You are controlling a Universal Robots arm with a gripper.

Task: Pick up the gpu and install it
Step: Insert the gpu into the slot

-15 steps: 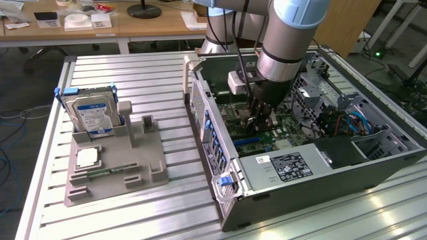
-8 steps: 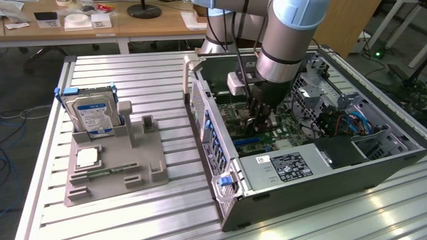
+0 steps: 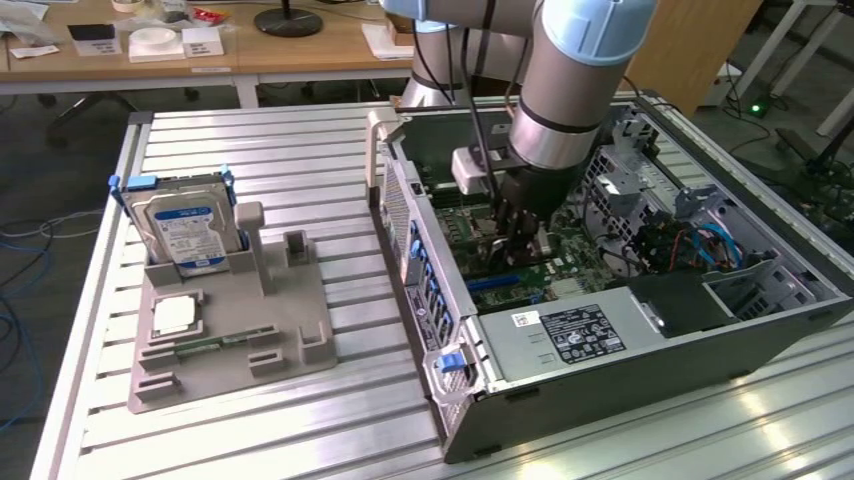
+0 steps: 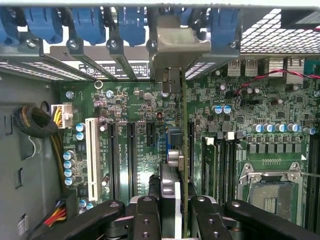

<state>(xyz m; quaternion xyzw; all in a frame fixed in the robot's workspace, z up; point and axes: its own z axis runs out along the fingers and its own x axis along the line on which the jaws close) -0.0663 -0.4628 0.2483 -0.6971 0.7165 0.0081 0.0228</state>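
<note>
One card matters here: the gpu (image 4: 184,150), seen edge-on in the wrist view as a thin blade running up the middle of the frame from the fingers (image 4: 146,220) to its metal bracket (image 4: 172,45) at the case's rear slots. The gripper (image 4: 175,212) is closed around the card's near end, so its long axis points straight away from the fingers, parallel to the motherboard (image 4: 135,140) slots. In the exterior view the gripper (image 3: 521,240) hangs inside the open computer case (image 3: 667,330), right of centre.

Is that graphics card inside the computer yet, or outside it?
Inside. The gpu stands edge-on over the motherboard, held by the gripper within the open case.
</note>
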